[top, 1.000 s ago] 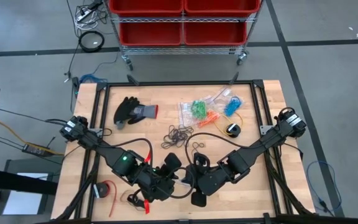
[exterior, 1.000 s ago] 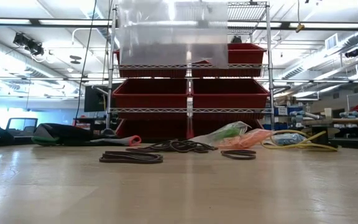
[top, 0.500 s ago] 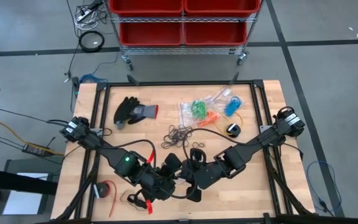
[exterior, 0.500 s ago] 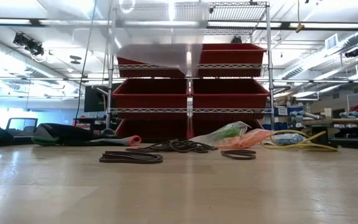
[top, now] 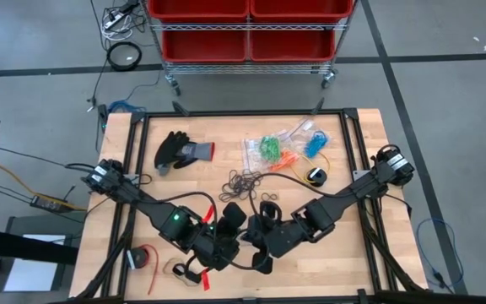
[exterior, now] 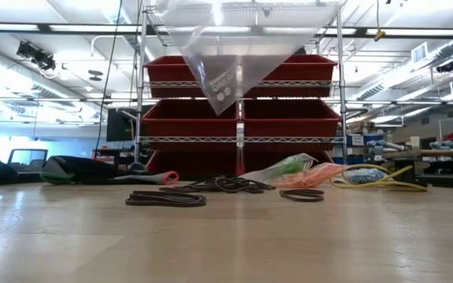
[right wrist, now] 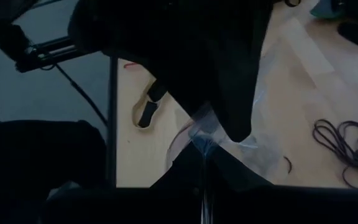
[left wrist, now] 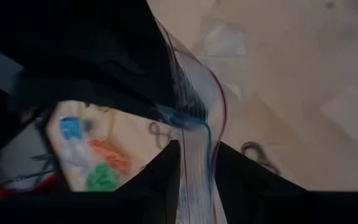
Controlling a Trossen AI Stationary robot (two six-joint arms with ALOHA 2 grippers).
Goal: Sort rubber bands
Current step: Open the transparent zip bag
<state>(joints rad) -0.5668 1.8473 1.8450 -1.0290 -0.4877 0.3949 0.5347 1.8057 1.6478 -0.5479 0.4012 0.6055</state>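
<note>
A clear zip bag [exterior: 234, 55] hangs in the air between my two grippers, one corner [exterior: 220, 106] pointing down. My left gripper [top: 236, 226] and right gripper [top: 256, 230] meet above the table's near middle, the right shut on the bag, the left part open around it. Black rubber bands [top: 245, 181] lie loose on the wood beyond them, and one black loop [top: 268, 200] lies closer. Green [top: 268, 150], orange [top: 285, 159] and blue rubber bands [top: 315, 143] lie in clear bags at the far right. My left gripper has the bag's zip edge [left wrist: 194, 146] between its two part-open fingers, slanting down at it. The bag is lifted clear of the table. My right gripper pinches the bag's edge [right wrist: 202, 142] between its shut fingers, coming from the table's right side. The bag hangs clear from my right gripper's hold.
A black glove [top: 180, 152] lies at the far left. A yellow cable coil [top: 315, 175] sits at the right. A red tape roll [top: 144, 257] lies near the front left edge. Red bins on a wire shelf [top: 247, 34] stand behind the table.
The held bag has turned. A second ago its lower edge hung level in the low view; now its sides slope to one corner that points down. My left gripper has tipped a little.
</note>
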